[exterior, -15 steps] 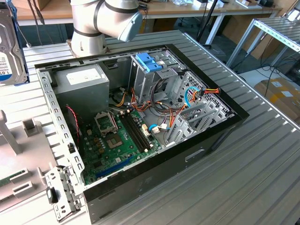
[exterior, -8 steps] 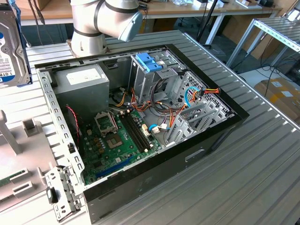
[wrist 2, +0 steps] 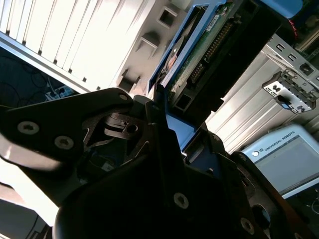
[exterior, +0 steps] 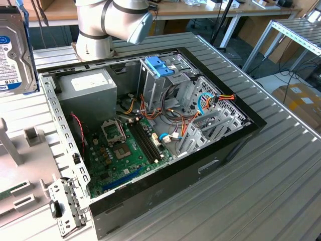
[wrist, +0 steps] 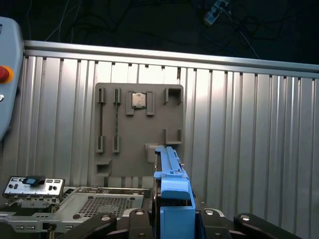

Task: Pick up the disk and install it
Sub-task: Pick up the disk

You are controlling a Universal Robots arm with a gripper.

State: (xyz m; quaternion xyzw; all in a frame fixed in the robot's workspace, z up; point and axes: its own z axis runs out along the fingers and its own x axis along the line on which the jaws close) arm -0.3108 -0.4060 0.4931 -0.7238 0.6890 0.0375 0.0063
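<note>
Black fingers (wrist 2: 164,149) are clamping the disk (wrist 2: 199,59) right up against the lens in the second wrist view, with its green circuit board showing. In the first wrist view the disk is held edge-on, its blue rail (wrist: 174,199) on top and a finger on either side of it. Beyond it, a grey holder plate (wrist: 139,124) is lying flat on the ribbed metal desk (wrist: 249,139).

In the exterior view the disk (exterior: 15,55) is held upright in the air at the exterior view's left edge, white label facing out, outside the computer case (exterior: 225,150) and well apart from the drive cage (exterior: 160,75). The case is lying open on the desk, showing the motherboard (exterior: 120,150) and the grey power supply box (exterior: 88,88). The arm (exterior: 110,20) is rising at the far side of the case.
</note>
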